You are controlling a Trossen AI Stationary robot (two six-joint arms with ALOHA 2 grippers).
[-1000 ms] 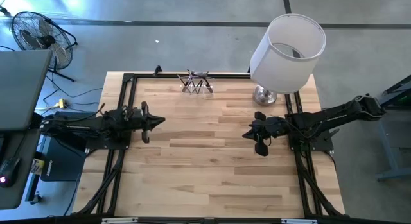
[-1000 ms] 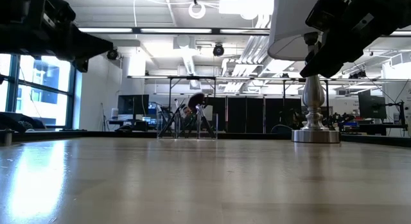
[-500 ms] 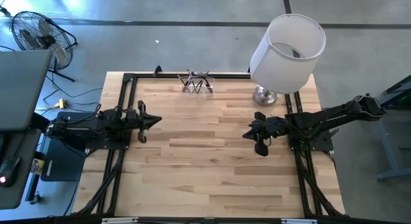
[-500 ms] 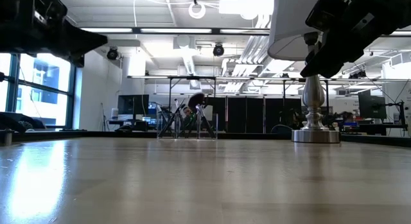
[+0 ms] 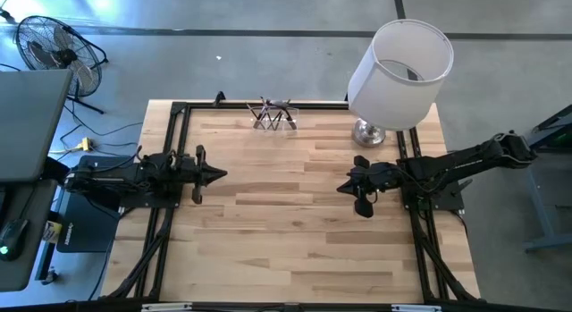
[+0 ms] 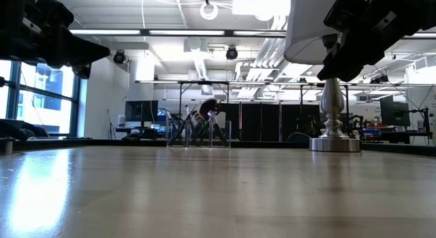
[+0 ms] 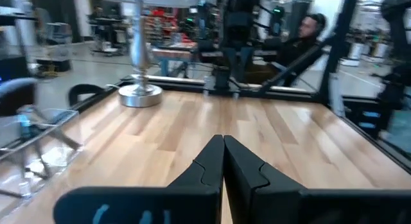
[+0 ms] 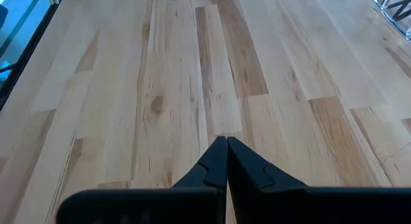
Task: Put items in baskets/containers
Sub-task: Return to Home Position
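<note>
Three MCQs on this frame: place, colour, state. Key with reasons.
1. Where on the wooden table does the clear plastic holder of slim dark makeup brushes stand?
A) far edge B) centre C) near edge
2. Colour of the big drum lampshade?
A) black B) white C) red
3. The left gripper and right gripper are:
A) both open B) both shut, empty C) one holding a brush
Key: 1A, it sits by the far rail; 2B, the shade is plainly white; 3B, the wrist views show both closed tight, nothing held.
</note>
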